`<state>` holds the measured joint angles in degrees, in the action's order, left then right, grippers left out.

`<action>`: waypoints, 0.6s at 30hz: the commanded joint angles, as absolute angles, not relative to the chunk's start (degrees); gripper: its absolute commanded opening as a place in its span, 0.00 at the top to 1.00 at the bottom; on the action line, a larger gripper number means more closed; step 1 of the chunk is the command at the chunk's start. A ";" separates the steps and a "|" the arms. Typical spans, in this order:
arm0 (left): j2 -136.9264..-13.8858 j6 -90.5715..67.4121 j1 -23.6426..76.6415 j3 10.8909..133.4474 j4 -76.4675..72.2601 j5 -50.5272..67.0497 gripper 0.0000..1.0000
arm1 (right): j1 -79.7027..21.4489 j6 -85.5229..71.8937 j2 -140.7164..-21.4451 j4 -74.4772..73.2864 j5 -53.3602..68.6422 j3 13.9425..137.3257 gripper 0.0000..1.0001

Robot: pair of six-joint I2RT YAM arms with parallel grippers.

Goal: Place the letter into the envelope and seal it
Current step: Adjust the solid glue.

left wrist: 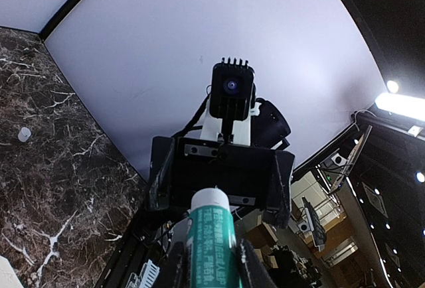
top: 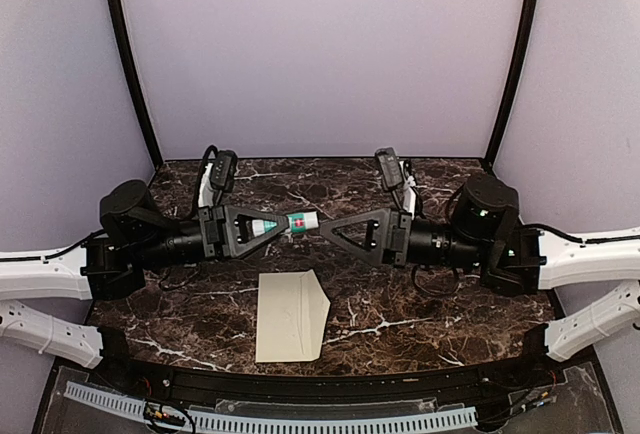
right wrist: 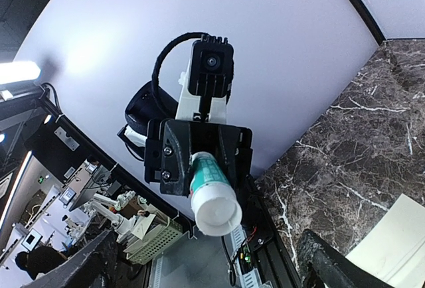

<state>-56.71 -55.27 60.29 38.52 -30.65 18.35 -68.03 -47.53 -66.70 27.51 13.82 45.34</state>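
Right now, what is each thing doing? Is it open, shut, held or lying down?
glue stick: held level in the air, white end toward the right claw.
left claw: shut on the glue stick.
right claw: open, holding nothing.
envelope: lying flat on the table, flap looks open, not sealed.

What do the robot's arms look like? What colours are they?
The left arm and right arm are white further out, with chunky black round joints. The left tool and right tool are black triangle frames with hollow middles. Black cables curl off the wrists.
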 commanded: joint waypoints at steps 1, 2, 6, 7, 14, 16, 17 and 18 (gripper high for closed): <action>-57.22 -54.76 61.00 40.42 -34.59 18.75 1.00 | -69.19 -47.55 -69.01 32.47 13.14 48.78 0.14; -57.30 -54.82 61.17 40.47 -34.71 18.69 1.00 | -69.32 -47.55 -69.60 32.56 13.38 49.23 0.17; -57.60 -54.92 61.62 40.36 -34.95 18.54 1.00 | -69.91 -47.58 -71.39 33.93 14.13 50.40 0.30; -57.69 -54.97 61.72 40.30 -35.01 18.54 1.00 | -70.03 -47.61 -71.78 34.12 14.18 50.63 0.34; -57.83 -55.26 62.25 40.00 -35.24 18.20 1.00 | -70.57 -47.85 -72.99 34.67 13.96 51.16 0.62; -57.90 -55.28 62.31 39.99 -35.23 18.30 1.00 | -70.70 -48.05 -73.12 34.63 13.56 51.09 0.70; -57.96 -55.35 62.31 39.99 -35.07 18.42 1.00 | -70.71 -48.20 -73.19 34.39 13.09 51.00 0.75; -57.98 -55.36 62.31 39.99 -34.98 18.48 1.00 | -70.73 -48.25 -73.08 34.03 12.71 50.98 0.78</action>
